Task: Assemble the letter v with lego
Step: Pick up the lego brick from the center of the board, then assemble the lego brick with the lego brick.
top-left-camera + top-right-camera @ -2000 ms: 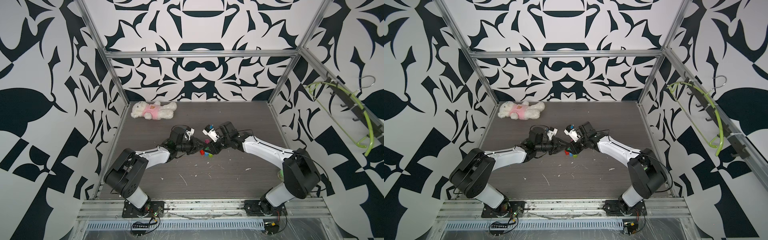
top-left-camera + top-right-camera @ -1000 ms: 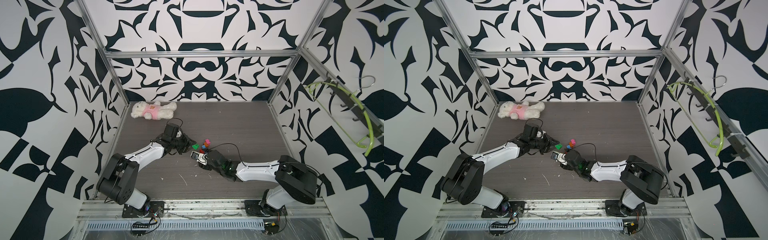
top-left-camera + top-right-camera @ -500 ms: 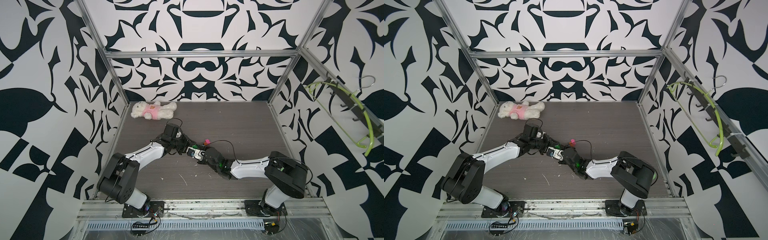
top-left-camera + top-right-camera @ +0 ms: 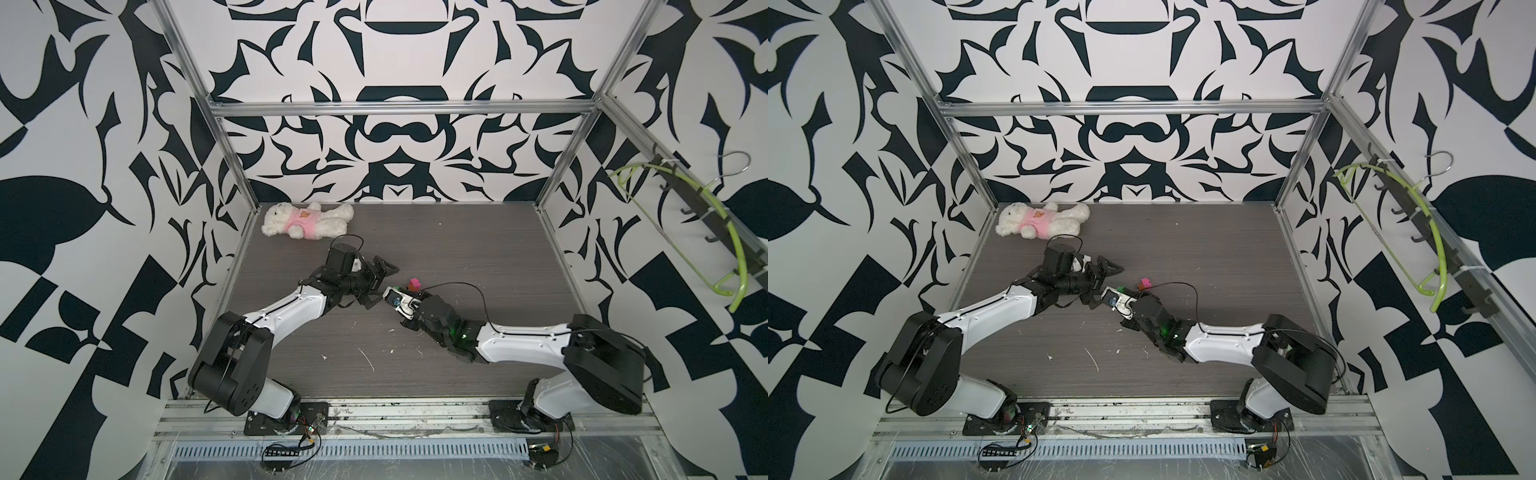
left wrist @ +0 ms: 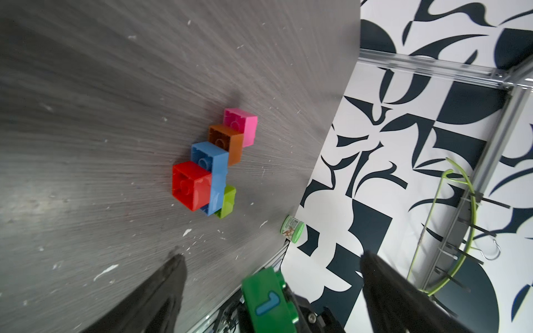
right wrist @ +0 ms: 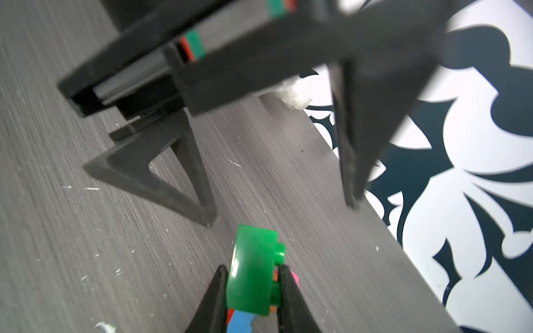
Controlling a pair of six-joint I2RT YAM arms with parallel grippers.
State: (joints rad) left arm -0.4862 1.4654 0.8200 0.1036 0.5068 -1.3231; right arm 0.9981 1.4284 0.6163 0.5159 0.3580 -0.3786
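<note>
We see the right gripper (image 6: 253,274) pinching the green brick (image 6: 251,256). The left gripper (image 6: 279,212) gapes wide and empty. In a top view the letter v (image 4: 414,284) lies at 3 o'clock of the left gripper. Our worry: nothing braces it, so pressing may skid it or twist the brick.

I can read only one mark: a blue numeral 1 on the face of a green brick (image 5: 268,302), seen from my left wrist. A small green can (image 5: 292,230), over on the right, carries a label too small to read.
</note>
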